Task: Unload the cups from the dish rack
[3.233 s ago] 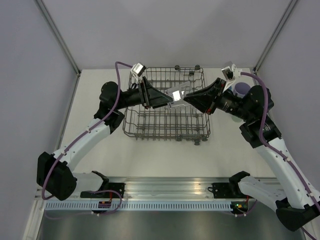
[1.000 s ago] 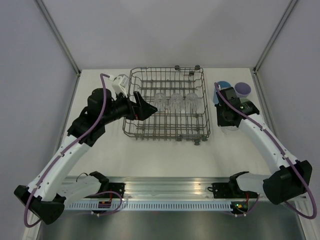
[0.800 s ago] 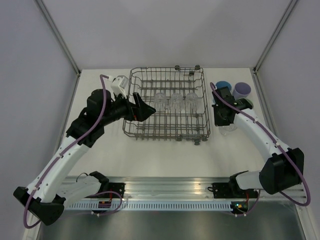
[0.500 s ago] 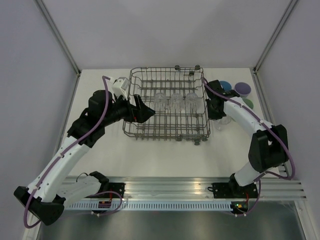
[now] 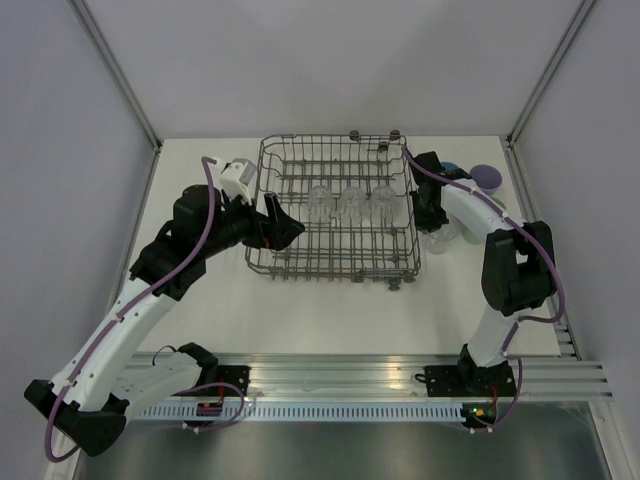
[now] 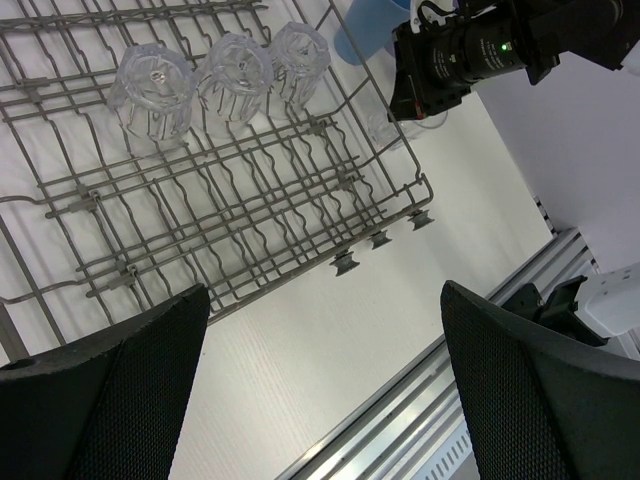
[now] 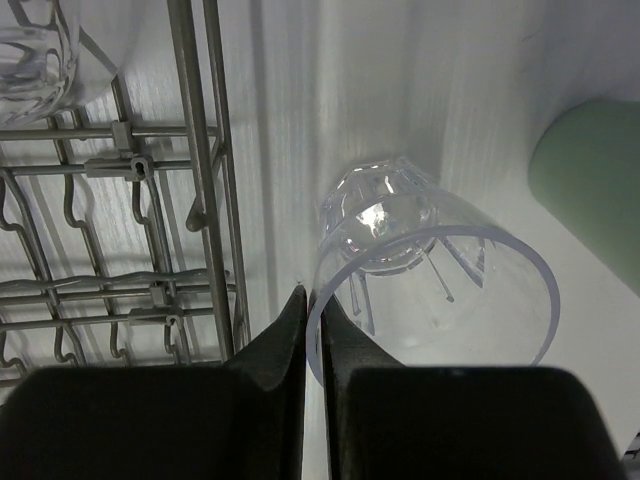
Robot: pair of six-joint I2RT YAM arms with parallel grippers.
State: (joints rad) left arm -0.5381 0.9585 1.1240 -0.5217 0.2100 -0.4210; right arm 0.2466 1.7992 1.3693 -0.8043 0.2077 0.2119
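The grey wire dish rack (image 5: 262, 200) stands mid-table with three clear cups (image 5: 352, 200) in a row inside it; the left wrist view shows them too (image 6: 235, 75). My right gripper (image 5: 428, 222) is just outside the rack's right wall, shut on the rim of another clear cup (image 7: 430, 270), one finger inside (image 7: 345, 350) and one outside. Whether that cup rests on the table I cannot tell. My left gripper (image 5: 287, 222) hovers at the rack's left side, wide open and empty (image 6: 325, 400).
A blue cup (image 5: 450, 170) and a lavender cup (image 5: 486, 178) stand on the table right of the rack. A light green cup (image 7: 590, 170) sits close to the held one. The rack wall (image 7: 195, 200) is right beside my right fingers.
My right gripper has carried the clear cup rightward and down, up against the rack's right wall, with its arm folding in. The left gripper drew back slightly, still open.
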